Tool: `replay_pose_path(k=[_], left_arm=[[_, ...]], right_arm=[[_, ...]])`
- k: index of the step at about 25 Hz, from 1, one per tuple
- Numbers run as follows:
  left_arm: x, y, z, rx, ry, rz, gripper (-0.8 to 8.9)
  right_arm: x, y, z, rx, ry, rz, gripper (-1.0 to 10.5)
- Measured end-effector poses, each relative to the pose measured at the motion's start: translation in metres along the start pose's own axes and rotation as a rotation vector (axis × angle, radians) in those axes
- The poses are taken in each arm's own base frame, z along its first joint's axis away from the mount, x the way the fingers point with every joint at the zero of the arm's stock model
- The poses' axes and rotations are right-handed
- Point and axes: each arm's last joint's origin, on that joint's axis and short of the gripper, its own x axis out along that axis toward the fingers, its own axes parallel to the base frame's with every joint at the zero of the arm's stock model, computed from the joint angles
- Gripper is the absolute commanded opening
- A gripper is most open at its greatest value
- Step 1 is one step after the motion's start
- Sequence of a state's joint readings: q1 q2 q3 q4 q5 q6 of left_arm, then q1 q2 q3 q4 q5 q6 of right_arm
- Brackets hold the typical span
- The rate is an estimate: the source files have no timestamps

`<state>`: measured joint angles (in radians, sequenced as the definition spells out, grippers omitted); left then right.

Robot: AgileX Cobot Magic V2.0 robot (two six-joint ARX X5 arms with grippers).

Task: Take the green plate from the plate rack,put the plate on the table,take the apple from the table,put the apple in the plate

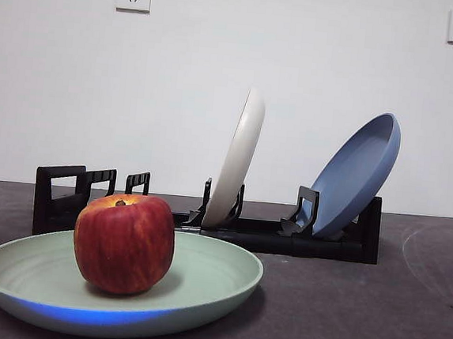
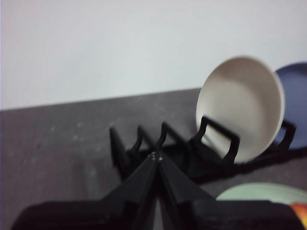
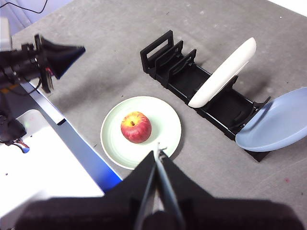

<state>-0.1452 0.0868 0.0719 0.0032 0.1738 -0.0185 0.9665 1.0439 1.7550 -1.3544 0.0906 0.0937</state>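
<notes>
Apple [image 1: 123, 242] sat upright in middle of green plate [image 1: 201, 282], plate flat on bench [image 1: 356, 316], at about 7 o'clock from plate rack [image 3: 201, 96] in right wrist view; task looked finished. Cream plate [image 1: 239, 159] and blue plate [image 1: 357, 177] leaned in rack slots. Left hand [image 2: 156, 155] and right hand [image 3: 158, 149]: both together, empty, raised clear. Left wrist view blurred, plate cut off.

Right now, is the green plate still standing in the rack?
No: the green plate lies flat on the table with the apple on it.
</notes>
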Motion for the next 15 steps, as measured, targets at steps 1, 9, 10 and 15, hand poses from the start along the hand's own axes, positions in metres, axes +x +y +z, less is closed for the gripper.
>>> replay_pose_path(k=[1,9,10,15], left_arm=[[-0.001,0.000,-0.002,-0.001,0.012,0.012,-0.04],[-0.009,0.005,-0.025,-0.031,0.223,0.141,-0.04],[-0.009,0.005,-0.028,-0.032,0.242,0.149,-0.04],[-0.009,0.006,-0.028,-0.020,0.243,0.169,-0.04]], right_arm=[[0.000,0.000,0.000,0.000,0.000,0.000,0.0],[0.000,0.000,0.000,0.000,0.001,-0.001,0.0],[0.000,0.000,0.000,0.000,0.000,-0.005,0.0],[0.000,0.000,0.000,0.000,-0.001,-0.014,0.0]])
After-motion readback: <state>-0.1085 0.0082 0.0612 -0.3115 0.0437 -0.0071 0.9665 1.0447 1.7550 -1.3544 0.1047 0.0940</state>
